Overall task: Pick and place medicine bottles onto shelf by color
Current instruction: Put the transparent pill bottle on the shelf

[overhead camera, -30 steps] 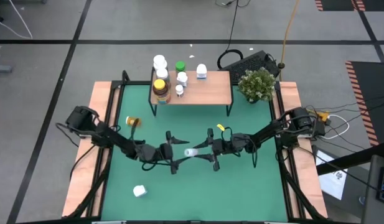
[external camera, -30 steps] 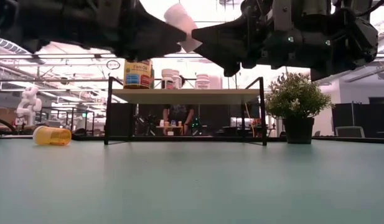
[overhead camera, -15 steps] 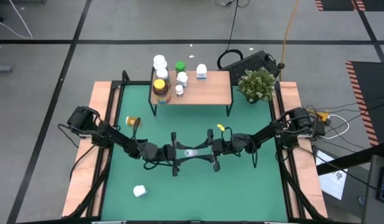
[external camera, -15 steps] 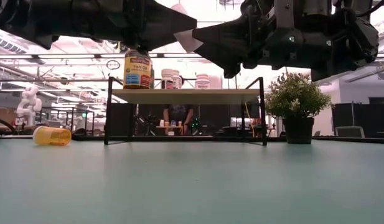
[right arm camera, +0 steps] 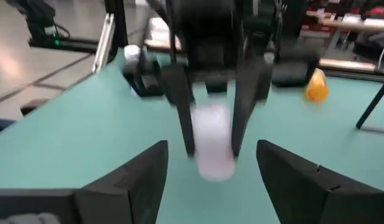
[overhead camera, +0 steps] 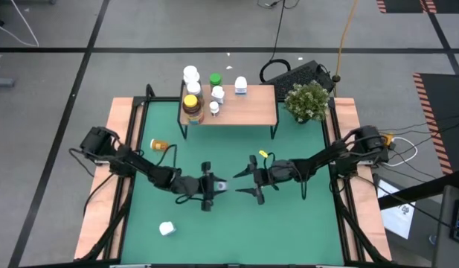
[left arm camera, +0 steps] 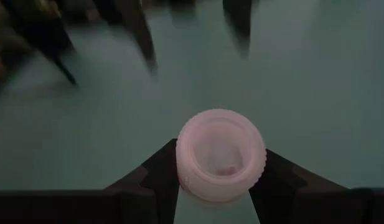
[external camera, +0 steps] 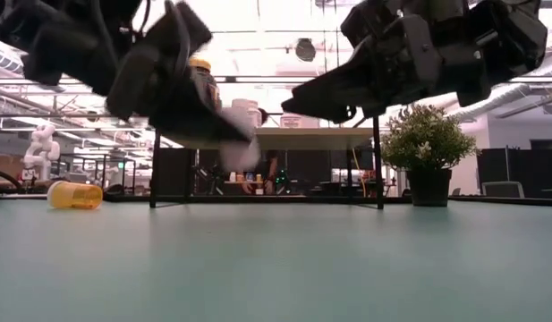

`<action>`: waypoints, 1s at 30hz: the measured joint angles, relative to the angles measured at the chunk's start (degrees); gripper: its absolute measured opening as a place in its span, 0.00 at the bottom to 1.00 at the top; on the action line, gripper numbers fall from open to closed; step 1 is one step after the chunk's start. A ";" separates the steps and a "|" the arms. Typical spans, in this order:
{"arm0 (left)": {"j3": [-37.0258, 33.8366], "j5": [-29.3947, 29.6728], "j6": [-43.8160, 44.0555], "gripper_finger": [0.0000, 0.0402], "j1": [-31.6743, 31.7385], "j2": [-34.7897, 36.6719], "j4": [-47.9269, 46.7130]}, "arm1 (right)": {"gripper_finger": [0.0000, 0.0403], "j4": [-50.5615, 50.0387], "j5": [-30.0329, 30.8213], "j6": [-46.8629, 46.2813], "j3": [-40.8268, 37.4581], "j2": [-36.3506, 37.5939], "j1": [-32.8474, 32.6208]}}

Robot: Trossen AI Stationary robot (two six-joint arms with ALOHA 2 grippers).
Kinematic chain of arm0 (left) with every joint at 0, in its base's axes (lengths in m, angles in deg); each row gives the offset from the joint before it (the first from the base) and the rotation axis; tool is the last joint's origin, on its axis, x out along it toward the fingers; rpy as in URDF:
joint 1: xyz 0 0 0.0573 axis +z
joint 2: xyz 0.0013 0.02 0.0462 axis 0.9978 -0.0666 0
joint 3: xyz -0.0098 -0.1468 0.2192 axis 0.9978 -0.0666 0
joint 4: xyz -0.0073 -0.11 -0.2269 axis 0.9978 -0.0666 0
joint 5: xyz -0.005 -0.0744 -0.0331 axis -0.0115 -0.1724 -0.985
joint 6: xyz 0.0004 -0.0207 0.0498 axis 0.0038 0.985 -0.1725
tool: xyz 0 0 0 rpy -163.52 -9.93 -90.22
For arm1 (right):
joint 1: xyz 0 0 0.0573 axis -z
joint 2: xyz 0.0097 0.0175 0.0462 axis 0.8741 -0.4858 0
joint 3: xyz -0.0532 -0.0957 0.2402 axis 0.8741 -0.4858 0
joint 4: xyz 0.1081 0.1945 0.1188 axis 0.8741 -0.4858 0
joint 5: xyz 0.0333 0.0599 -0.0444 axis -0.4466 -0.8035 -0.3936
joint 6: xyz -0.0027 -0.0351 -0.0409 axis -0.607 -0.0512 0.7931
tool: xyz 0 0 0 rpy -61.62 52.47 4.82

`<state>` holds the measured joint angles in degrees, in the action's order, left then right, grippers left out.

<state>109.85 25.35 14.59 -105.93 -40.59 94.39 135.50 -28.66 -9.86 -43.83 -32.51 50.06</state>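
Left gripper [overhead camera: 216,184] now pinches the white bottle [overhead camera: 221,183] alone above mid-table; right gripper [overhead camera: 242,182] has let go, fingers spread, just to the right. Orange bottle [overhead camera: 161,144] lies far left on the green table [overhead camera: 289,223]; shelf [overhead camera: 248,104] beyond.

Over the green table [overhead camera: 289,223], the left gripper [overhead camera: 216,185] clamped a small white bottle [overhead camera: 221,184], while the right gripper [overhead camera: 242,182] stood just beside it with its fingers spread. An orange bottle [overhead camera: 161,144] lay near the shelf [overhead camera: 248,108], and a white jar [overhead camera: 167,228] sat well apart
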 joint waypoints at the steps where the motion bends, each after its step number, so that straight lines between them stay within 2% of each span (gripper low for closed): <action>1: 0.00 -1.61 1.45 0.40 0.42 -0.04 -2.75 | 0.60 0.07 -0.09 0.01 0.00 0.31 -0.01; 5: 0.00 -5.59 6.34 0.40 1.55 -0.07 -7.17 | 0.61 0.50 -0.26 0.53 1.30 -0.93 -0.37; 11: 0.00 -6.57 6.32 0.40 1.64 -0.04 -6.31 | 0.61 -0.08 -0.26 3.17 9.29 -8.18 -0.39; 18: 0.00 -6.56 6.31 0.40 1.36 -0.04 -6.95 | 0.62 -6.34 -0.28 4.59 17.69 -15.37 0.10; 25: -0.04 -6.54 7.59 0.41 1.24 -0.07 -8.09 | 0.61 -7.18 -0.32 3.82 19.84 -17.90 0.39; 30: -0.04 -6.56 7.60 0.41 0.61 -0.07 -7.72 | 0.53 -9.31 -0.26 4.62 19.89 -17.86 0.42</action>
<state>109.80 18.79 22.18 -105.33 -40.65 86.67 126.18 -28.92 -5.24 -23.94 -50.37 50.48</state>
